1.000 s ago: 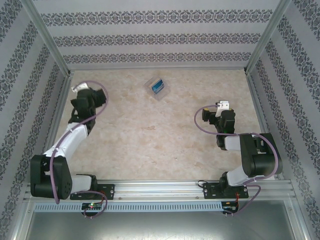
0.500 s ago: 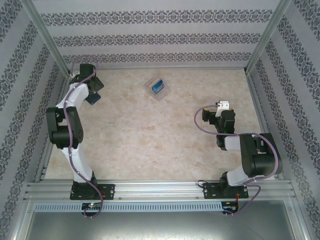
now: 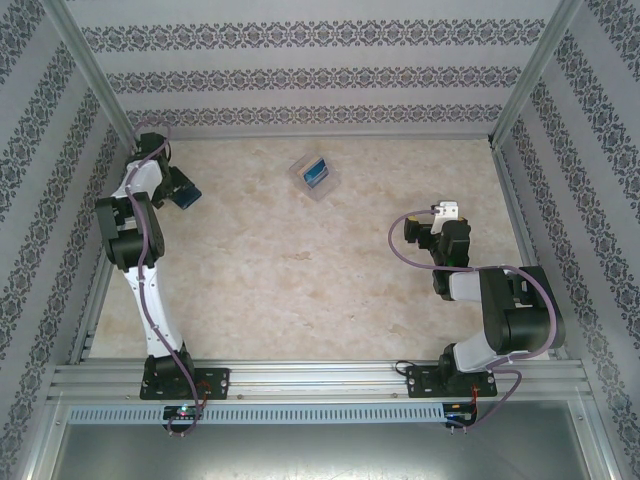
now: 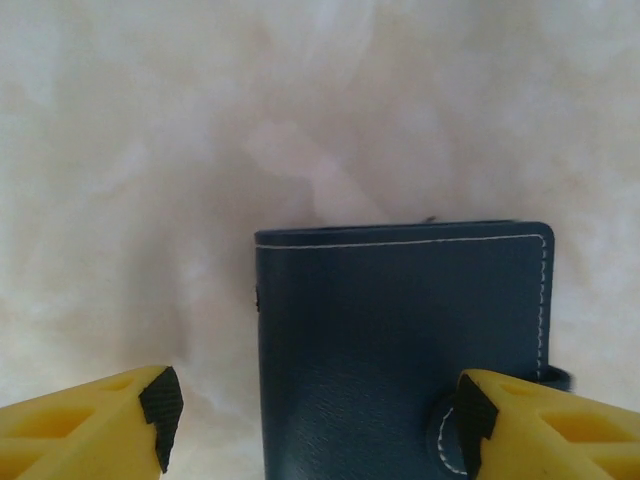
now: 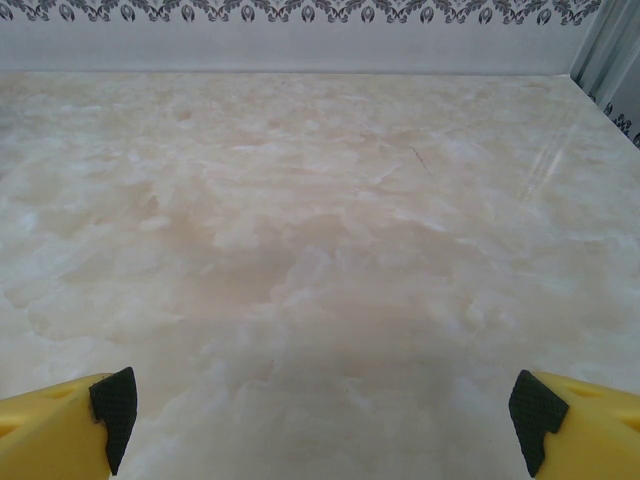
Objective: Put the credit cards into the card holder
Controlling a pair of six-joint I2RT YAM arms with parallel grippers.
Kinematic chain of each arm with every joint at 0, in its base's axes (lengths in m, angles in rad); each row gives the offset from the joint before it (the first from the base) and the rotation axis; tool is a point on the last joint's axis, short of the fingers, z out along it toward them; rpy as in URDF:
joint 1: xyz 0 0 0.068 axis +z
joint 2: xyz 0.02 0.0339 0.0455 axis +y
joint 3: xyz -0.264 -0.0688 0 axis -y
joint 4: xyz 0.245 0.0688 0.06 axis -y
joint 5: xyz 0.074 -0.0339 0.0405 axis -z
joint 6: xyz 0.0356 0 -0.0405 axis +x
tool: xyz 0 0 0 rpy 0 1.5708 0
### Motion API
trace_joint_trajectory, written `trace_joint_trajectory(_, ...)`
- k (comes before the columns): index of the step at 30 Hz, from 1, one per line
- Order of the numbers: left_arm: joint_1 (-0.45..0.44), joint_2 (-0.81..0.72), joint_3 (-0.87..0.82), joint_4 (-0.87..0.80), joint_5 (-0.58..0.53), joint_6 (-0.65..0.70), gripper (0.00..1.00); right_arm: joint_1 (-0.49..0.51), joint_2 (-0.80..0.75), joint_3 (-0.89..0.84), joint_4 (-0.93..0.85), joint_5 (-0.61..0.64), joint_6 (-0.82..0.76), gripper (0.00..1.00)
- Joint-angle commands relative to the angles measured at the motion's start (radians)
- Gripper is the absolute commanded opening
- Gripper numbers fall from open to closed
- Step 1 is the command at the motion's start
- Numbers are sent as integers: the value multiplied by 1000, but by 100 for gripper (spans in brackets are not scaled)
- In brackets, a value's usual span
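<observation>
At the near edge of the marble-patterned tabletop [image 3: 300, 280] the two arm bases are bolted to a metal rail [image 3: 320, 378], the left arm on the left and the right arm on the right. The right arm is folded back on itself at the right side, and the right gripper [image 5: 320, 425] points toward the far wall with its yellow fingers [image 5: 60, 425] spread wide apart; it has hold of nothing, with bare tabletop between and beyond the fingers. Farther back on the left, the left arm is stretched out along the left wall to the far-left corner. There the left gripper [image 4: 315, 420] hangs over the card holder [image 4: 400, 340], which lies flat and folded shut on the tabletop, dark navy with pale stitching along its edges. The jaws stand apart on either side of it. The left-hand finger is clear of the holder's edge, while the right-hand finger [image 4: 545, 430] overlaps the clasp tab [image 4: 445, 440] in the wrist view; whether it touches cannot be told. Nothing is gripped. In the overhead view the card holder [image 3: 186, 196] shows just right of that wrist. Farther still, near the middle of the far side and well apart from both grippers, a transparent case [image 3: 326, 189] rests on the tabletop with a bright blue credit card [image 3: 316, 172] inside it. Patterned walls [image 3: 320, 80] close in the far and side edges.
</observation>
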Motion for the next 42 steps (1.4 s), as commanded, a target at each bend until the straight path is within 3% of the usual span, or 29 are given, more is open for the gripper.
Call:
trace_joint_trajectory(1, 2, 3, 6, -41, 55, 42, 73, -3, -5, 12, 20, -14, 4, 98)
trace_joint_trajectory(4, 2, 22, 16, -39, 65, 38, 69, -3, -5, 12, 20, -15, 4, 98)
trace_joint_trajectory(10, 1, 42, 20, -44, 94, 26, 28, -3, -5, 12, 20, -14, 4, 98)
trace_joint_trajectory(15, 0, -42, -72, 11, 95, 44, 24, -3, -5, 12, 20, -14, 4, 98)
trace_joint_trajectory(21, 0, -129, -157, 21, 131, 84, 0, -3, -5, 11, 20, -14, 4, 98)
trace_joint_trajectory(26, -16, -255, -342, 113, 160, 44, 0, -3, -5, 11, 22, -15, 5, 98)
trace_joint_trajectory(30, -21, -304, -388, 109, 190, 58, 0, -3, -5, 10, 23, -15, 4, 98)
trace_joint_trajectory(31, -21, -310, -391, 110, 185, 73, 3, -3, -6, 10, 23, -14, 4, 98)
trace_joint_trajectory(33, -17, -323, -398, 135, 182, 82, 30, -3, -6, 10, 23, -15, 4, 98)
trace_joint_trajectory(35, -13, -320, -394, 174, 229, 64, 42, -3, -6, 9, 23, -15, 2, 98)
trace_joint_trajectory(42, -19, -193, -236, 106, 274, 61, 43, -3, -5, 9, 24, -13, 2, 98)
